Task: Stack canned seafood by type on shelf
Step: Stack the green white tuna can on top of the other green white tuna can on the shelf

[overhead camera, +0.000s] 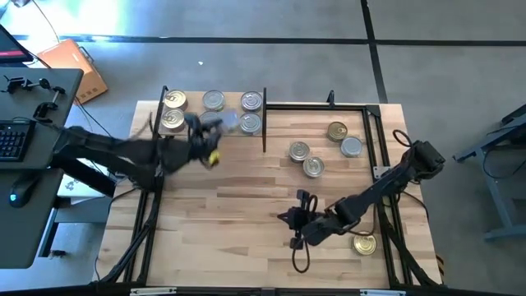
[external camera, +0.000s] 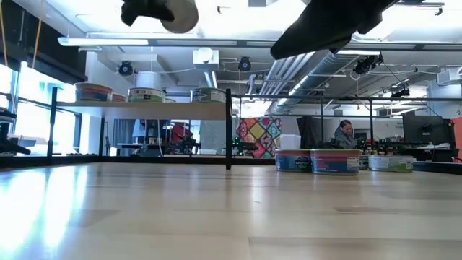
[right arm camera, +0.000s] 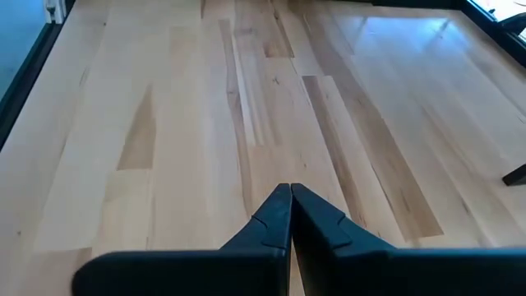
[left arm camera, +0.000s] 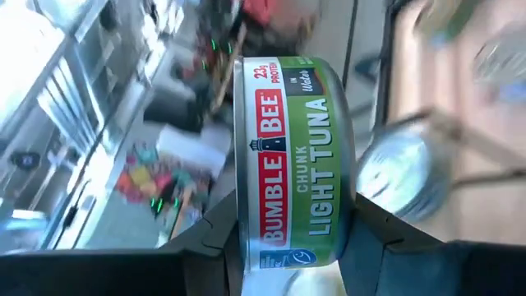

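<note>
The right tool [right arm camera: 289, 215] waits low over the bare front of the counter [overhead camera: 246, 205], its fingers pressed shut on nothing, with one gold-topped tin [overhead camera: 364, 243] just beside that arm.

The left tool [overhead camera: 204, 136] is clamped on a tuna tin [left arm camera: 294, 160], held by its flat lid and base between the two fingers [left arm camera: 205, 238] with the label reading sideways, but the tin seems to ride roughly flat, not on edge. In the low view it hangs high [external camera: 179, 14], above shelf height. From above it sits at the front edge of the shelf [overhead camera: 267, 123], close to the silver-topped tins [overhead camera: 214, 100] already there and near the gold-topped pair [overhead camera: 173, 109] at the shelf's left end.

The main risk, as I judge it, is the release: a tin let go on edge could roll off the board or knock its neighbours, so it likely needs keeping flat. Crowding is the other: the fingers could clip a standing tin or a black upright [overhead camera: 264, 119] on the way in. A silver tin set on the gold stack would also spoil the sorting; I cannot tell this tin's lid colour.

Farther right, four loose tins [overhead camera: 299, 150] lie on the counter, well apart from both tools.
</note>
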Robot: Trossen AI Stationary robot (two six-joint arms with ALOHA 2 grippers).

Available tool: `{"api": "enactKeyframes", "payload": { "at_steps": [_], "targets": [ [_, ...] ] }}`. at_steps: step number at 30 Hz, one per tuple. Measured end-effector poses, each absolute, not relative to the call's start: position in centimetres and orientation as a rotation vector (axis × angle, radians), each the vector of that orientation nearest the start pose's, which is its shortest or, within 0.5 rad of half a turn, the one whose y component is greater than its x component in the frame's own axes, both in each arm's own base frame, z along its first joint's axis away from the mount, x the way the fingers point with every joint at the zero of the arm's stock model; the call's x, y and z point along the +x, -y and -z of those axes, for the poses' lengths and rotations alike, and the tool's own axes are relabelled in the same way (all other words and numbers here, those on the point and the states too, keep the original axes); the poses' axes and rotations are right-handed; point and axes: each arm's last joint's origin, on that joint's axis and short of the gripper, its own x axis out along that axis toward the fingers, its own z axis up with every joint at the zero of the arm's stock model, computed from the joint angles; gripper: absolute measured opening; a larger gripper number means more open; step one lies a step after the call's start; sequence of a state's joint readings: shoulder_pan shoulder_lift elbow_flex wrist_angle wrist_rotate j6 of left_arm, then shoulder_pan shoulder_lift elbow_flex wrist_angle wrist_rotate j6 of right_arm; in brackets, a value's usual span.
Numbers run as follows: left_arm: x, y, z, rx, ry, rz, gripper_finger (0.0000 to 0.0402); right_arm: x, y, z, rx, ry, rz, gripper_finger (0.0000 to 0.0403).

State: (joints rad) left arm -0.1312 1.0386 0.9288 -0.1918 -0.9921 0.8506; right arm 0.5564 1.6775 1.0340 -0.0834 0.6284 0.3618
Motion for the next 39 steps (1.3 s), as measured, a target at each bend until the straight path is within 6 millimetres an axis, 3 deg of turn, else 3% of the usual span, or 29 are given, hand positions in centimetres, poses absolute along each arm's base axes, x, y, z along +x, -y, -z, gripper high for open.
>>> {"api": "enactKeyframes", "payload": {
  "at_steps": [4, 9, 14, 25, 33, 39],
  "targets": [
    [21.2, -4.3, -35.1, 0.938, -0.786, -0.727, 0.0119, 30.6, -16.8, -20.7, -0.053, -0.572, 0.179, 0.0],
    [20.5, -9.4, -33.5, 0.917, -1.003, -0.686, 0.0119, 30.6, -16.8, -20.7, -0.052, -0.572, 0.179, 0.0],
    [20.5, -12.5, -32.1, 0.889, -1.125, -0.682, 0.0119, 30.6, -16.8, -20.7, -0.052, -0.573, 0.179, 0.0],
    [21.2, -15.2, -29.7, 0.927, -1.303, -0.612, 0.0146, 30.6, -16.8, -20.7, -0.053, -0.574, 0.178, 0.0],
    [20.8, -16.0, -29.6, 0.948, -1.366, -0.63, 0.0144, 30.6, -16.8, -20.7, -0.053, -0.574, 0.177, 0.0],
    [20.7, -16.1, -29.6, 0.953, -1.378, -0.639, 0.0168, 30.7, -16.8, -20.1, -0.061, -0.587, 0.18, 0.0]
  ]
}}
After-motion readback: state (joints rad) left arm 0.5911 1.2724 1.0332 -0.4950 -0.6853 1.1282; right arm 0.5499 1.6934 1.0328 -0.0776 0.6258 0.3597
